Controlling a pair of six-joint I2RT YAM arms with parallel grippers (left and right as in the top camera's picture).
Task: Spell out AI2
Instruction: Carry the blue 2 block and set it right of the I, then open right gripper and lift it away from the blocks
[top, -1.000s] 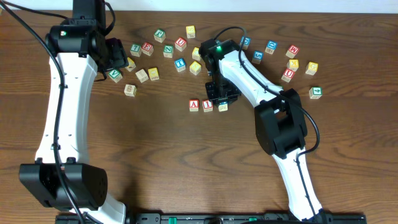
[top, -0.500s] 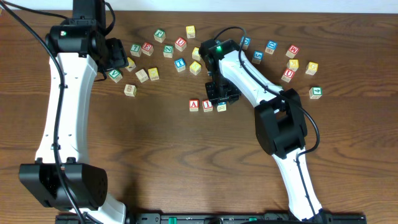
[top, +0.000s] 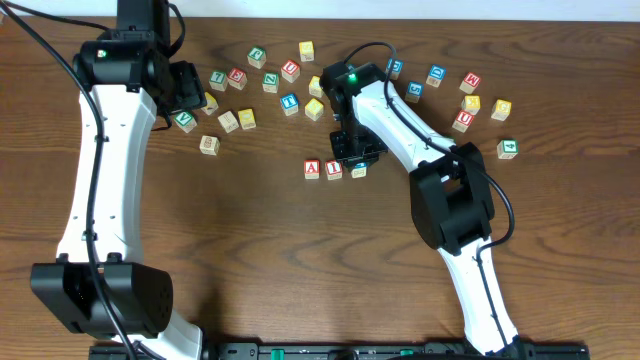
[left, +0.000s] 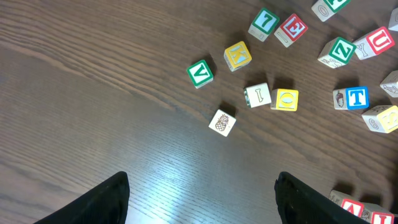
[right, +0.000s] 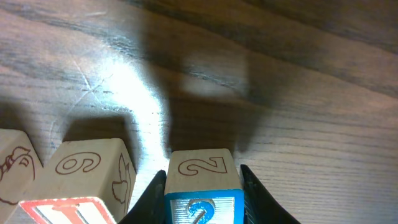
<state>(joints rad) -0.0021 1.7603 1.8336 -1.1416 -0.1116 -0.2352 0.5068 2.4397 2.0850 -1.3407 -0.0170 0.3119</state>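
In the overhead view a red A block and a red block that reads as I sit side by side at the table's middle. My right gripper is just right of them. In the right wrist view it is shut on a blue 2 block, beside a block with a 9 or 6 on its side. My left gripper is open and empty over bare wood; in the overhead view it is at the upper left near the loose blocks.
Several loose letter blocks lie across the back of the table, among them a green V, a yellow block, a blue T and a pineapple block. More blocks lie at the back right.
My right gripper has closed further on the 2 block near the A and I blocks. The left arm has not moved.
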